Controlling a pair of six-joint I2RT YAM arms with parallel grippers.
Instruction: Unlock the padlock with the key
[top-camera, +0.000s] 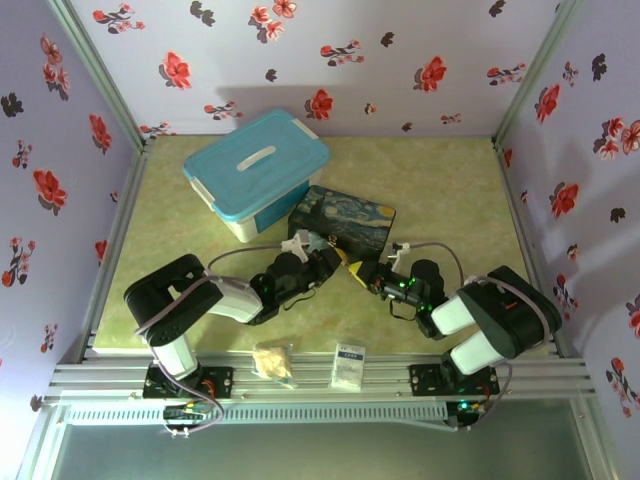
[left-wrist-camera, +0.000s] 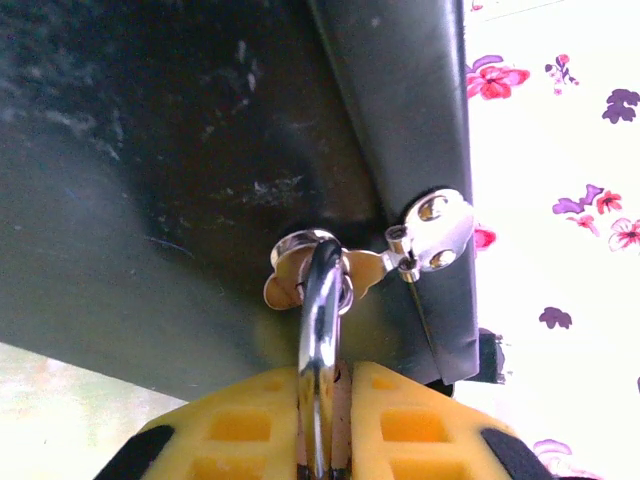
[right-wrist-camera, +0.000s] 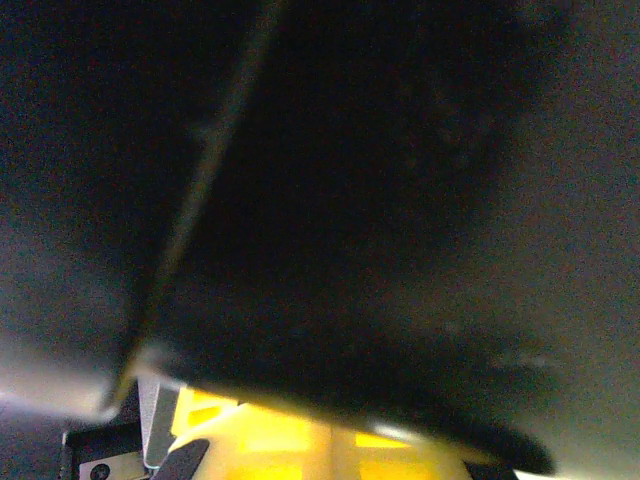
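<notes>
Left gripper (left-wrist-camera: 325, 440): yellow jaws pinch thin shiny silver padlock loop (left-wrist-camera: 322, 300). Loop runs straight out from jaws, through metal ring (left-wrist-camera: 288, 252) on dark box (left-wrist-camera: 150, 150). Right gripper (right-wrist-camera: 330, 450): jaws closed.

Black-and-white arms (top-camera: 190, 300), grey cables (top-camera: 236, 257) looped behind — the left gripper (left-wrist-camera: 325, 430) has yellow recessed pads (left-wrist-camera: 240, 428).

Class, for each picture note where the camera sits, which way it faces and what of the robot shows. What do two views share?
Top: high behind the robot, facing down at the table and painted box; left arm, right arm, left pincer and right pincer show.
Left wrist: on the left arm, facing the box's dark side; its yellow fingers pinch the padlock's silver loop.
Right wrist: on the right arm, close to a dark blurred surface; yellow fingers at the bottom.
Shared: top and left wrist both show the box.
</notes>
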